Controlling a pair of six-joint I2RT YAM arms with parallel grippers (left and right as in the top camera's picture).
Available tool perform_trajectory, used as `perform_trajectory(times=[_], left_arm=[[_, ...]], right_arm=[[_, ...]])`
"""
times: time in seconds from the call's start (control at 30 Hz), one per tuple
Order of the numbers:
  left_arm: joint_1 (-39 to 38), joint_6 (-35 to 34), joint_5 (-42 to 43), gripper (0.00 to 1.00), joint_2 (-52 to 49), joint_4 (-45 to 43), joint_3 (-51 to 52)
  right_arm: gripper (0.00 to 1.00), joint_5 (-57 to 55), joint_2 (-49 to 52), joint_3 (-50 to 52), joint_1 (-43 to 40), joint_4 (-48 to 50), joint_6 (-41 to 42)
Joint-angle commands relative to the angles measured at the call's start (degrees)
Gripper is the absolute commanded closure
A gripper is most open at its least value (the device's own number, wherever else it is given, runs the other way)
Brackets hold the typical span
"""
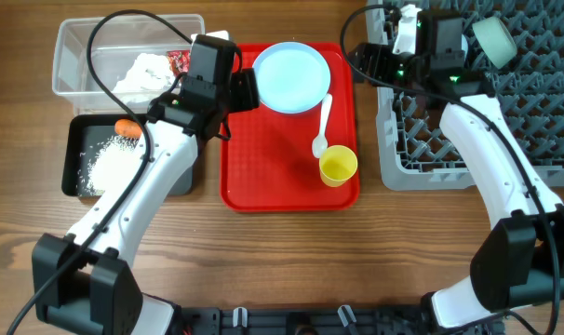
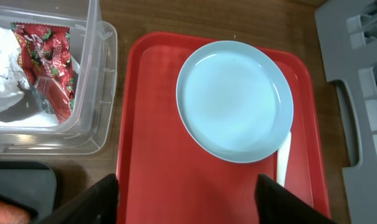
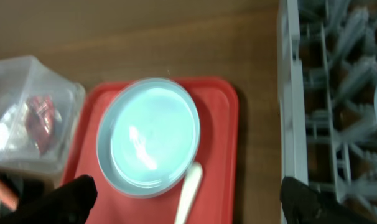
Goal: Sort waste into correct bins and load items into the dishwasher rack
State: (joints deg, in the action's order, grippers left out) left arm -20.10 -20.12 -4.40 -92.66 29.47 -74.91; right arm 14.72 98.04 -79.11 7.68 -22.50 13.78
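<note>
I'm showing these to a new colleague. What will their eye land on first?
The bright red tray in the middle, holding a pale blue plate, a white spoon and a yellow cup. Next, the grey dishwasher rack at right and white rice in the black bin at left.

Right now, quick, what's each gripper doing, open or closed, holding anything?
Left gripper: open, holding nothing.
Right gripper: open, holding nothing.
</note>
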Motion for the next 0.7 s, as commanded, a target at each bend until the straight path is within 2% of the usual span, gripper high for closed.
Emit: perform_trajectory(times=[0.0, 0.23, 0.33, 0.53, 0.57, 0.63, 0.67], left_arm=[[0.0, 1.3, 1.8, 0.32, 3.9, 1.6, -0.6], [0.0, 1.3, 0.9, 0.27, 14.2, 8.7, -0.6], [0.0, 1.3, -0.2, 0.24, 17.5, 11.7, -0.6], [0.0, 1.3, -0.1, 0.00, 17.7, 16.1, -0.4], [0.0, 1.3, -0.1, 0.00, 17.7, 16.5, -0.4], [0.0, 1.3, -0.1, 0.00, 17.6, 16.6, -0.4], [0.0, 1.3, -0.1, 0.00, 17.6, 16.6, -0.4]], right_arm=[[0.08, 0.7, 1.1, 0.0, 0.5, 3.5, 1.7], [0.20, -0.7, 10.9, -0.1, 4.7, 17.2, 3.3], [0.23, -3.4, 15.3, -0.9, 6.6, 18.0, 2.9], [0.28, -4.9, 22.5, -1.3, 7.4, 18.6, 1.6], [0.30, -4.9, 23.3, -1.3, 7.4, 18.6, 1.6], [0.39, -4.9, 24.4, -1.3, 7.4, 18.6, 1.4], [0.40, -4.9, 24.6, -1.3, 7.4, 18.6, 1.2]])
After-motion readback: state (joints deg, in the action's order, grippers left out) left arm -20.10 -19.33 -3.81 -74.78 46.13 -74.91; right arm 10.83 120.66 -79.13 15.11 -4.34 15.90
